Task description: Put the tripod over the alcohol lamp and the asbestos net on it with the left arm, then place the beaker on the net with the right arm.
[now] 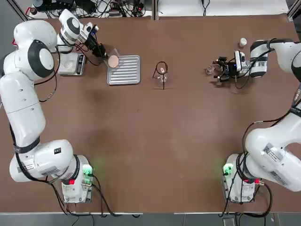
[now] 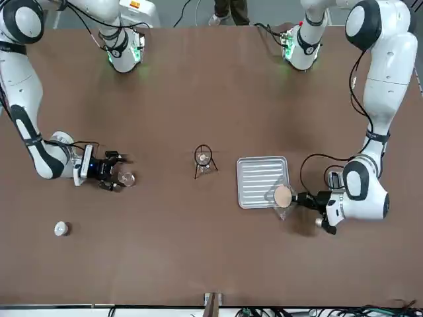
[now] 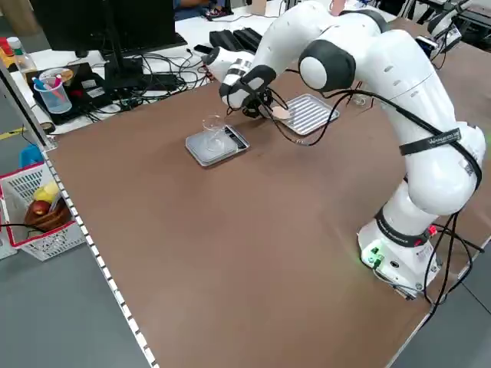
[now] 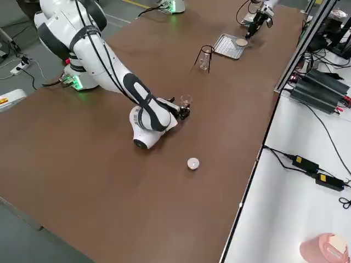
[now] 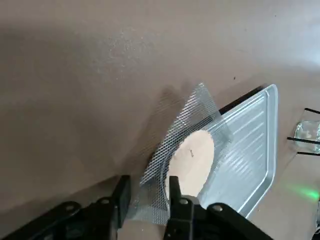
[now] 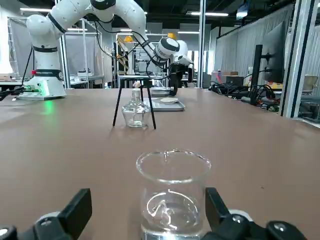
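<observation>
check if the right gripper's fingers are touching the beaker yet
Apart. The right wrist view shows the right gripper open, with a clear gap between the left finger and the beaker.

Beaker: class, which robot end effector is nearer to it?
Right. The right end effector has its fingers open on either side of the beaker; the left end effector is across the table at the asbestos net.

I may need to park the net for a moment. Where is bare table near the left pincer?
Bare brown table spreads from the ridged tray toward the arm bases. Crowded: left pincer on the asbestos net over the tray's corner, scale beside it. Tripod stands over the alcohol lamp.
</observation>
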Action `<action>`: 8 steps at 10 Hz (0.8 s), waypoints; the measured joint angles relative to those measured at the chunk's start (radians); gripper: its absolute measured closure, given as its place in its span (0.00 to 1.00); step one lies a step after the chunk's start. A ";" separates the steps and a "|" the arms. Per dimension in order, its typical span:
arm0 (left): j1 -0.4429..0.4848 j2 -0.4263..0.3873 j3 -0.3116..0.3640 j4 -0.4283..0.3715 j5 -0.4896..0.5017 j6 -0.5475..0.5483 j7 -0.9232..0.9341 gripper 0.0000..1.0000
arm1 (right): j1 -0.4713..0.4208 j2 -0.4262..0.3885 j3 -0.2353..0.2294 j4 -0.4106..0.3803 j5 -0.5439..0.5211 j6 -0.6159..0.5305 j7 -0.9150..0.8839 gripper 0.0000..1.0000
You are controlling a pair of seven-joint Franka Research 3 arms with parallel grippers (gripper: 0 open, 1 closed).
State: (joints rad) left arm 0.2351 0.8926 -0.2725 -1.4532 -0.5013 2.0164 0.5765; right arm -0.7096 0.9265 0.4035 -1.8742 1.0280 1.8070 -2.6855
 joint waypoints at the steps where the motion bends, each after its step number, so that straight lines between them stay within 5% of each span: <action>1: 0.000 0.000 0.000 0.000 0.000 -0.005 0.000 0.65 | 0.000 0.000 -0.002 0.000 0.012 0.000 -0.008 0.00; 4: 0.000 0.000 0.000 0.000 0.000 -0.014 0.000 0.70 | 0.002 0.000 -0.002 0.011 0.030 0.000 -0.017 0.00; 8: 0.004 0.000 0.001 0.000 0.000 -0.023 0.000 0.90 | 0.027 0.000 -0.010 0.021 0.037 0.016 -0.020 0.00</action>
State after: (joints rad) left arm 0.2388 0.8926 -0.2714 -1.4531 -0.5012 1.9935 0.5768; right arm -0.6828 0.9265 0.3931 -1.8534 1.0654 1.8226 -2.7059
